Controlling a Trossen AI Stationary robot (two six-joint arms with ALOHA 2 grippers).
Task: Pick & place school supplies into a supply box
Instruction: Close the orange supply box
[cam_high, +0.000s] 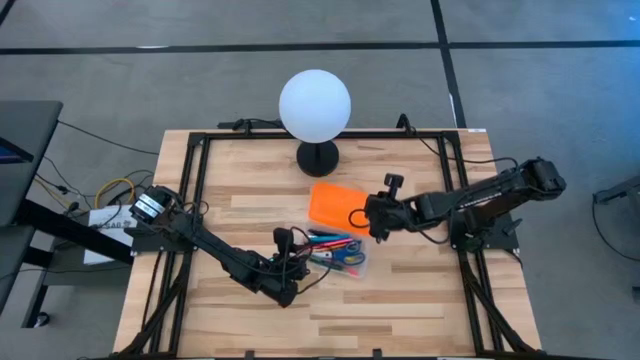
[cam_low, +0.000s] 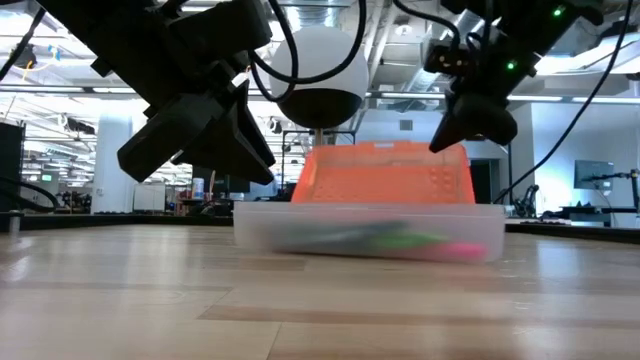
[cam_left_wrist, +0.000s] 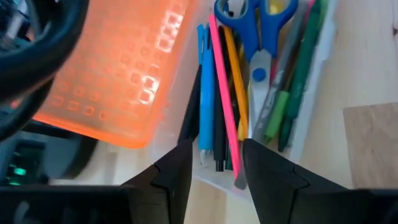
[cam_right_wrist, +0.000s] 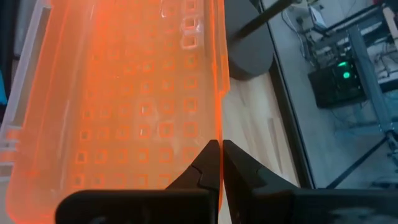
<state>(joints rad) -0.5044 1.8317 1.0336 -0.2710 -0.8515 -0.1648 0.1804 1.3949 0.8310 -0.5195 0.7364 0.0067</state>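
Observation:
The supply box (cam_high: 345, 268) is a clear tray lying at mid-table, with its orange lid (cam_high: 330, 203) raised on the far side; in the low view the lid (cam_low: 385, 175) stands up behind the tray (cam_low: 370, 232). Inside lie the school supplies (cam_high: 335, 248): blue-handled scissors (cam_left_wrist: 255, 18), a pink pencil (cam_left_wrist: 224, 93), a blue pen (cam_left_wrist: 206, 93) and green markers (cam_left_wrist: 292, 81). My left gripper (cam_left_wrist: 217, 165) is open, hovering over the tray's left end (cam_high: 300, 265), touching nothing. My right gripper (cam_high: 372, 222) is shut on the lid's edge at its right end. My right gripper pinches the orange lid's free long edge (cam_right_wrist: 219, 124) between its two fingers, near the lid's right corner (cam_low: 462, 152). The fingers come slanting down from the table's right side. The lid stands raised, still joined to the tray along its other long edge.
A white globe lamp (cam_high: 315, 105) on a black base (cam_high: 318, 157) stands just behind the box. Bare wood (cam_high: 400, 310) lies in front of the box and to its sides. Cables and gear (cam_high: 110, 210) sit off the table's left edge.

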